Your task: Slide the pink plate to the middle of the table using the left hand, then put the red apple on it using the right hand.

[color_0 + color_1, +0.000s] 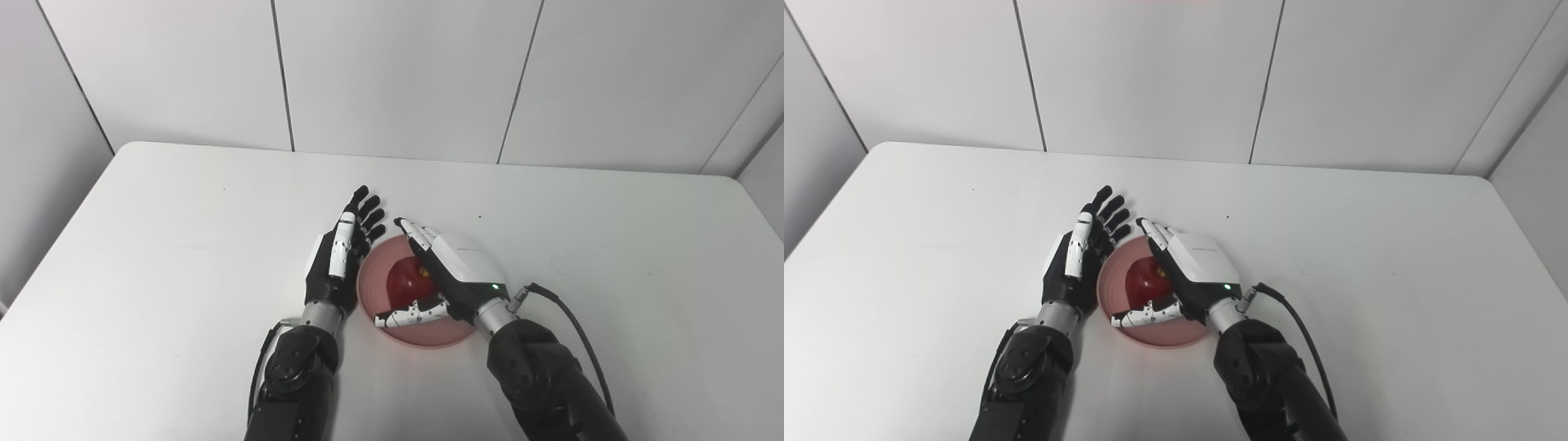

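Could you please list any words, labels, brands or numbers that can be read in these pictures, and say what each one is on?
Nothing can be read with certainty.
Right hand: a faint grey line of print on its white back cover, too small and blurred to read.
Left hand: no print visible.
Pink plate, red apple, table: no text visible.

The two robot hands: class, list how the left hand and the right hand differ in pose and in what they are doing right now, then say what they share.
The left hand is open and holds nothing; the right hand curls around the red apple. The left hand stands edge-on beside the pink plate, at its left rim; the right hand reaches over the plate, back upward. Both have black and white shells and sit near the middle of the table.
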### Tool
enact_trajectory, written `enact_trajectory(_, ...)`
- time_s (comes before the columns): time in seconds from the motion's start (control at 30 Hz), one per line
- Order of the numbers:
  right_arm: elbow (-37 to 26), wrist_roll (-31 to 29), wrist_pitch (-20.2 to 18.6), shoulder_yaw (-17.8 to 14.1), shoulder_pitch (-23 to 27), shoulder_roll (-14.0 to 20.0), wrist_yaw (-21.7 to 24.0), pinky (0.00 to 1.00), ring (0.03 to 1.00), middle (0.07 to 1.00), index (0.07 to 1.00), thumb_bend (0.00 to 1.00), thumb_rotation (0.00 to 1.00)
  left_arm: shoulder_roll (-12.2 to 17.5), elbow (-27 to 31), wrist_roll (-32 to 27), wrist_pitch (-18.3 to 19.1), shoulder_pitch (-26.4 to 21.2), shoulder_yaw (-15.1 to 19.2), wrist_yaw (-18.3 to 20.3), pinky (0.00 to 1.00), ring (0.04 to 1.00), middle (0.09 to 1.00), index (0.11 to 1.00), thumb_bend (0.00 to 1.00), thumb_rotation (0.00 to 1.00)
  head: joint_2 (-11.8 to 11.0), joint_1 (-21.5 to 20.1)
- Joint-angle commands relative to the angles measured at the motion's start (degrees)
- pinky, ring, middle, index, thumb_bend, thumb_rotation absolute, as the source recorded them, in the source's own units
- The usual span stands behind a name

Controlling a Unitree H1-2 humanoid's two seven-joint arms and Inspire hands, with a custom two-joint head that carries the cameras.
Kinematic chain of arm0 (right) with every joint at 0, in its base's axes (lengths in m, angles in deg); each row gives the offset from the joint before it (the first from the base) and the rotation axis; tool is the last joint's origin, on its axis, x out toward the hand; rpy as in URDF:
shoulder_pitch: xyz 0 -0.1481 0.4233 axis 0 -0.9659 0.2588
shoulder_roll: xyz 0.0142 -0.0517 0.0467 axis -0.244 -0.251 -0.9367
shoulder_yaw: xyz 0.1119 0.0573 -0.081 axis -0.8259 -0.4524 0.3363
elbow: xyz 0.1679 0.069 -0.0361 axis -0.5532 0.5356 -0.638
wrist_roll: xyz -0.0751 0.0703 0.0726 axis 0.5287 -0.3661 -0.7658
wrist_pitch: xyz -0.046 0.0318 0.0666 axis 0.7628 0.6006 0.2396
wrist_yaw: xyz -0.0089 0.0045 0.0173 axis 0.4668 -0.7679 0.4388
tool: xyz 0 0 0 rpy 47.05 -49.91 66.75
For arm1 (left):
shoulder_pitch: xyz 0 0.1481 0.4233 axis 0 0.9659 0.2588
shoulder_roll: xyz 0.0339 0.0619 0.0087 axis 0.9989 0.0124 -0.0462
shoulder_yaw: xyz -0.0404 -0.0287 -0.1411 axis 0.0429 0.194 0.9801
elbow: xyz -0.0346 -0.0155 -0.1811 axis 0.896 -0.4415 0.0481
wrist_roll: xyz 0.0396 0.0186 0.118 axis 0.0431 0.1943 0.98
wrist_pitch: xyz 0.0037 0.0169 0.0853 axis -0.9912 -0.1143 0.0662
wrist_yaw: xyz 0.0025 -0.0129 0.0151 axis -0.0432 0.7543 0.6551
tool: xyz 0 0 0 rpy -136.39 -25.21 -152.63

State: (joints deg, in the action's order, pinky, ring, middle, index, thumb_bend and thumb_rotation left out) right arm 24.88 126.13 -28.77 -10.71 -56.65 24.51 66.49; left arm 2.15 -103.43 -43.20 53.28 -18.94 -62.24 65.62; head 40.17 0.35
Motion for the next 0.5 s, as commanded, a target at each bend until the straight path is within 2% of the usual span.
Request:
enact_trajectory(0.0,-2.37,-0.42,0.83,-0.99,1.16,0.37,-0.73,0.96,0.988,0.997,1.0,1.0,0.6,-0.35,-1.9,-0.58,2.49,1.25,0.55,-1.04,0.91,0.922,0.93,0.921,0.36,1.0,0.0,0.01)
enact_trajectory(0.2,-3.64,-2.21,2.49,-3.0,1.09,0.62,-2.96,0.97,1.0,1.0,1.0,1.0,0.6,-0.25,-2.27,-1.44,2.42,1.0,0.84,-0.25,0.92,0.929,0.937,0.93,0.35,1.0,-0.13,-0.11)
enact_trajectory(0.47,-7.25,-3.45,1.53,-5.37,2.47,1.23,-2.47,1.0,1.0,1.0,1.0,1.0,0.61,0.1,-2.47,-1.99,2.12,1.0,0.58,0.78,0.94,0.937,0.946,0.941,0.35,1.0,-0.26,-0.16)
